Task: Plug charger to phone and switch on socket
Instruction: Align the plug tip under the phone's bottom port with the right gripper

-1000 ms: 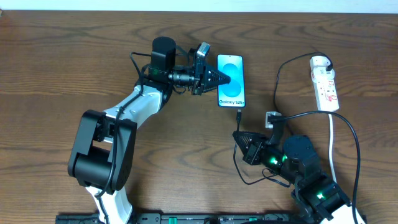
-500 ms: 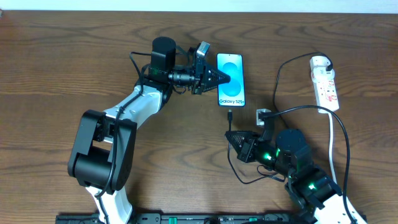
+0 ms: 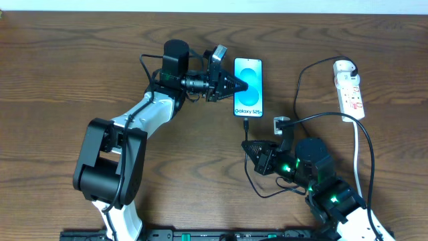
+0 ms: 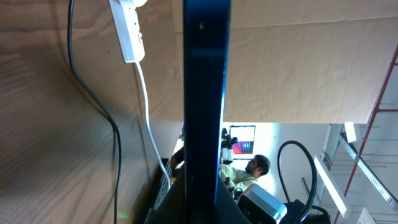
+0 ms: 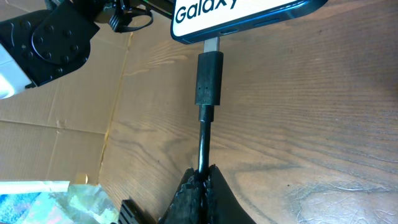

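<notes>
**Plug tip near the phone's port**

The left arm bends at its elbow and stretches toward 3 o'clock. The left gripper is clamped on the 9 o'clock edge of the phone, which sits screen up, right of table centre. The right arm reaches in from 5 o'clock. The right gripper, at the phone's 6 o'clock, is pinched tight on the charger cable behind its plug. The plug's metal tip is just short and a little left of the port in the phone's bottom edge. The socket lies at the phone's 3 o'clock, well apart.
</notes>
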